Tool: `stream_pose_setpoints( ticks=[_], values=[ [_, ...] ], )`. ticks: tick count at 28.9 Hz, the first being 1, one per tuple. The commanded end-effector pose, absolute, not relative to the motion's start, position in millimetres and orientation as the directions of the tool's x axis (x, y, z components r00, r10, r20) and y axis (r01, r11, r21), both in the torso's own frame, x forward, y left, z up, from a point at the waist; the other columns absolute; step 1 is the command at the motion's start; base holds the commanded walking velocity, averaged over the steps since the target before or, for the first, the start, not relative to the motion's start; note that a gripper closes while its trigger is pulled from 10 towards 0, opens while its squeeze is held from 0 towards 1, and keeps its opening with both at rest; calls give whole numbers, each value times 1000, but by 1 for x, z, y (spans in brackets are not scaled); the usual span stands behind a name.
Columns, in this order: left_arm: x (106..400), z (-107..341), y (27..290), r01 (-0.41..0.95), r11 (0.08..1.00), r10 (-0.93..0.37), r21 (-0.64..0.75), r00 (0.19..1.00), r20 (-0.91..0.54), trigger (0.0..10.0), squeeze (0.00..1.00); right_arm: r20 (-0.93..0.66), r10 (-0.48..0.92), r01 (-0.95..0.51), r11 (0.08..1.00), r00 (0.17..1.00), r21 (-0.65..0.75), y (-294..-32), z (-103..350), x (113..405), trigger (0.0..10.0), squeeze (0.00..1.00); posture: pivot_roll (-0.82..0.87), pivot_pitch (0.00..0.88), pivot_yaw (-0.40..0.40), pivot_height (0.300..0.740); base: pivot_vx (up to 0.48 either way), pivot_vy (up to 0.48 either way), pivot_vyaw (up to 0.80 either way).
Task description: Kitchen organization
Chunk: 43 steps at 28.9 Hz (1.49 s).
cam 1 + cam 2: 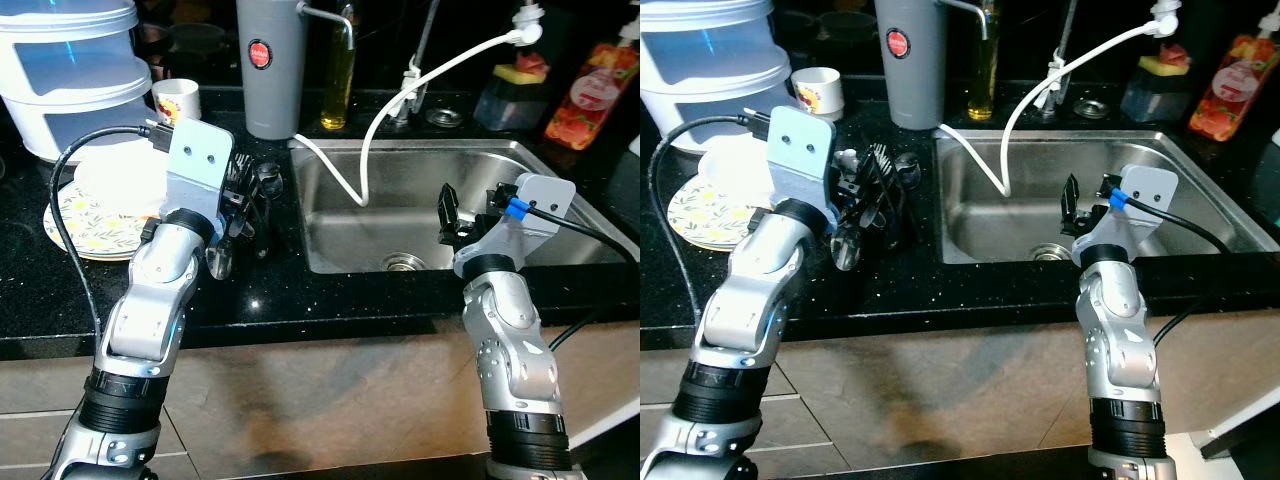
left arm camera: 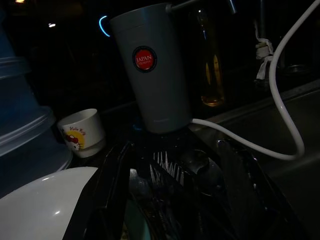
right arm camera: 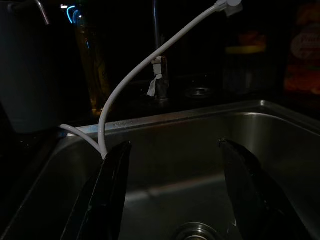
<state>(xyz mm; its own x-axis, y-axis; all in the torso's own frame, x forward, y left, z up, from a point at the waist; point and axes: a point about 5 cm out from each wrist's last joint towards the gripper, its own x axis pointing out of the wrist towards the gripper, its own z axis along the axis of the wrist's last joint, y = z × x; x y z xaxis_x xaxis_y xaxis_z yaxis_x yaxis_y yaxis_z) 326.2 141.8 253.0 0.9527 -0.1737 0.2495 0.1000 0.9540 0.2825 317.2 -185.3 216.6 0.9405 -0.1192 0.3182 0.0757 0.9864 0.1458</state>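
Reaching over the black counter point(image 1: 260, 300), the left gripper point(image 1: 245, 205) has its fingers spread around a cluster of cutlery point(image 1: 875, 205), forks and spoons standing just left of the steel sink point(image 1: 560, 200). The right gripper point(image 1: 455, 215) hovers over the sink basin, fingers spread and empty. A grey water filter point(image 1: 270, 65) stands behind the cutlery, its white hose point(image 1: 400, 95) looping into the sink. A white plate point(image 1: 120, 180) rests on a floral plate point(image 1: 75, 225) at left, near a small cup point(image 1: 178, 100).
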Motion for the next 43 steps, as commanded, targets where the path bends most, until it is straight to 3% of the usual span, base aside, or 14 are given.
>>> stream_pose_setpoints(
  ticks=[1, 16, 26, 38, 43],
  values=[
    [325, 251, 140, 107, 952, -182, 286, 951, 249, 10000, 0, 309, -126, 83, 985, 943, 151, -187, 214, 316, 10000, 0, 52, 41, -50, 740, 0, 0, 0],
    [320, 253, 140, 137, 945, -216, 298, 943, 251, 10000, 0, 333, -122, 88, 989, 935, 117, -189, 220, 315, 10000, 0, 58, 43, -48, 740, 0, 0, 0],
    [313, 247, 153, 214, 919, -255, 331, 963, 87, 10000, 0, 384, -74, 53, 996, 920, 65, -186, 234, 314, 10000, 0, 57, 44, -46, 740, 0, 0, 0],
    [319, 249, 145, 133, 947, -188, 293, 967, 171, 10000, 0, 364, -70, 37, 995, 929, 96, -181, 229, 316, 10000, 0, 69, 40, -49, 740, 0, 0, 0],
    [321, 249, 146, 119, 953, -173, 280, 969, 176, 10000, 0, 359, -70, 37, 995, 931, 97, -181, 228, 316, 10000, 0, 67, 40, -48, 740, 156, -377, 0]
  ],
)
